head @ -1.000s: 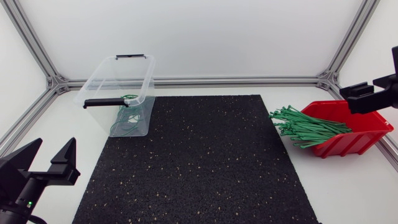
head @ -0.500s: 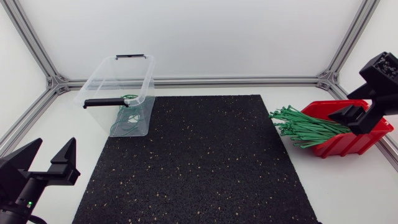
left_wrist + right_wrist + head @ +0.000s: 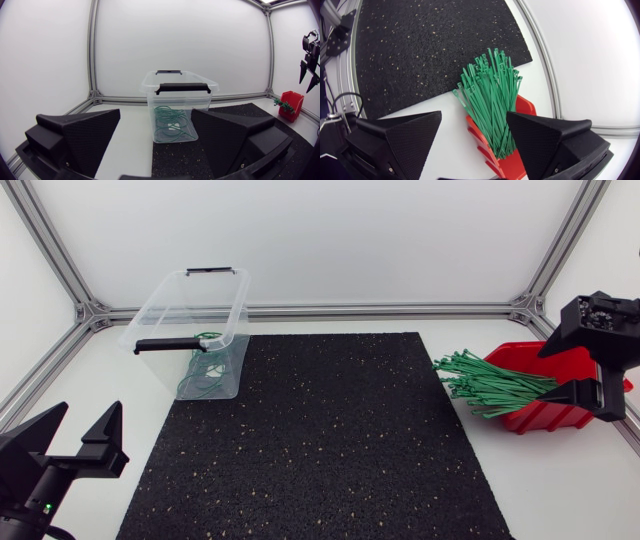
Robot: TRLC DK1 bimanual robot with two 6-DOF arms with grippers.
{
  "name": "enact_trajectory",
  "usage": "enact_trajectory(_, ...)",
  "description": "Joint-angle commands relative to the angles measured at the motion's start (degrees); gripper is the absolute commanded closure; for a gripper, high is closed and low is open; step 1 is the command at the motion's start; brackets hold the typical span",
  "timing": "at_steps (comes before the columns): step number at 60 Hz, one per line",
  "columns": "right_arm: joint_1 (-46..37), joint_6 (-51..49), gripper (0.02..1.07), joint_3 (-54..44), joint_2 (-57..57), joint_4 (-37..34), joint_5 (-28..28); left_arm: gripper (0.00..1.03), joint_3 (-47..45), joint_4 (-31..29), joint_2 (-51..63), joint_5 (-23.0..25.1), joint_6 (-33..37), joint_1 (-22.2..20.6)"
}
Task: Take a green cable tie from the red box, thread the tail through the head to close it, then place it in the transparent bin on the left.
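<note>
Green cable ties fan out of the red box over the bench, heads poking toward the black mat. Right claw hangs over them, fingers spread, holding nothing. Left claw is spread and empty too, parked facing the transparent bin. How would you go in? (benchrat)

Pick one stray tie at the fan's edge, I'd say, and pinch near its head so the tail is free for threading. Can't really tell how tangled the bundle is, so lift slowly. (ziptie_dan)
</note>
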Motion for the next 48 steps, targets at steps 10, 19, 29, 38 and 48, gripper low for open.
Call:
enact_trajectory(10, 0.9, -12.7, 0.17, -6.8, -1.2, 0.0, 3.5, 0.04, -2.1, -1.3, -0.2, 0.2, -1.5, 0.2)
enact_trajectory(19, 3.2, -13.5, 0.19, -10.6, -2.6, 3.9, 5.8, 0.04, -2.1, -1.3, -0.2, 0.2, -1.5, -0.1)
enact_trajectory(29, 5.2, -13.1, 0.22, -15.2, -3.4, 9.9, 7.3, 0.04, -2.1, -1.3, -0.2, 0.2, -1.5, -0.1)
enact_trajectory(38, 6.7, -13.2, 0.25, -19.3, -4.9, 14.4, 7.5, 0.04, -2.1, -1.3, -0.2, 0.2, -1.5, -0.1)
enact_trajectory(48, 7.1, -12.9, 0.41, -20.3, -2.7, 16.3, 7.9, 0.04, -2.1, -1.3, -0.2, 0.2, -1.5, -0.3)
